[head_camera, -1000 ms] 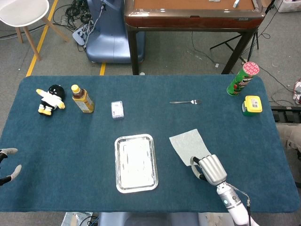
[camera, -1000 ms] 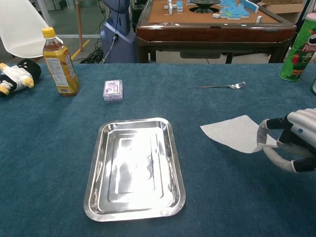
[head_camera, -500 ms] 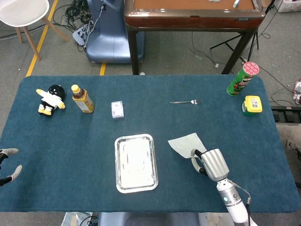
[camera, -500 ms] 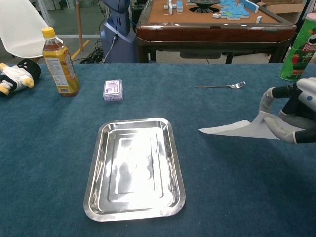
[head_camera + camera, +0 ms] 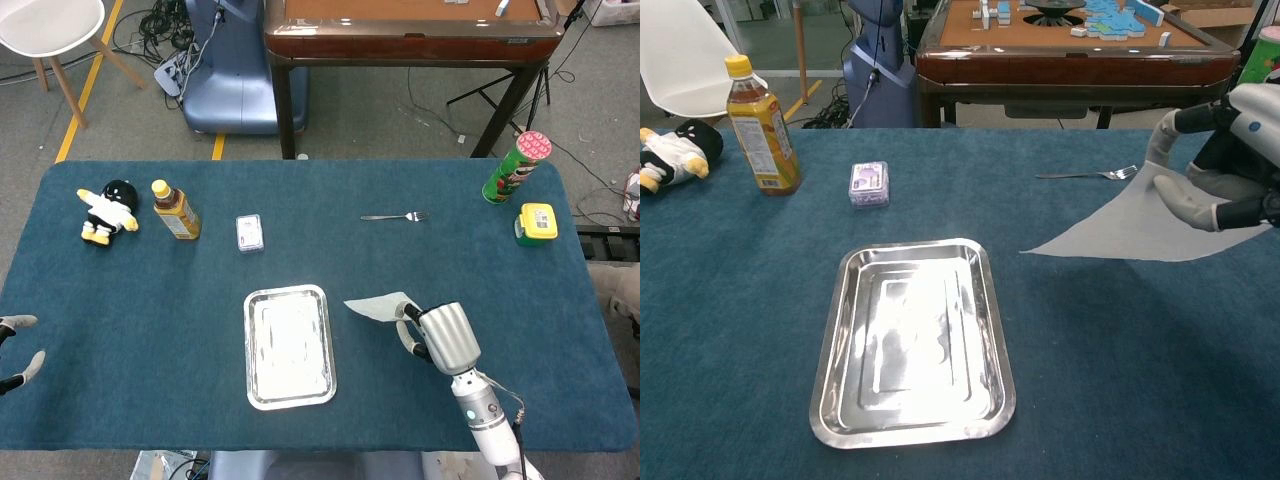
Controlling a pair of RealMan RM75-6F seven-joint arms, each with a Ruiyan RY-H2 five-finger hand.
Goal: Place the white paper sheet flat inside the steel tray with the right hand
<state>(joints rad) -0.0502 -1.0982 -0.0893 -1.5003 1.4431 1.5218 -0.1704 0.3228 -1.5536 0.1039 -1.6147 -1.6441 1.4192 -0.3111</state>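
Note:
My right hand [image 5: 438, 337] [image 5: 1223, 160] pinches one edge of the white paper sheet [image 5: 377, 305] [image 5: 1123, 226] and holds it in the air to the right of the steel tray [image 5: 289, 346] [image 5: 912, 338]. The sheet hangs out leftward from the fingers, its free corner pointing at the tray's upper right corner. The tray lies flat on the blue table with nothing in it. My left hand [image 5: 18, 350] shows only at the left edge of the head view, fingers apart and holding nothing.
At the back left stand a plush penguin [image 5: 107, 211], a tea bottle [image 5: 175, 209] [image 5: 761, 125] and a small clear box [image 5: 249, 232] [image 5: 868, 184]. A fork [image 5: 394, 216] [image 5: 1087, 174] lies beyond the sheet. A green chip can [image 5: 516, 168] and a yellow tub [image 5: 536, 223] are at the far right.
The right hand has lifted the sheet off the table and carried it up and slightly left toward the tray. The left hand has stayed put.

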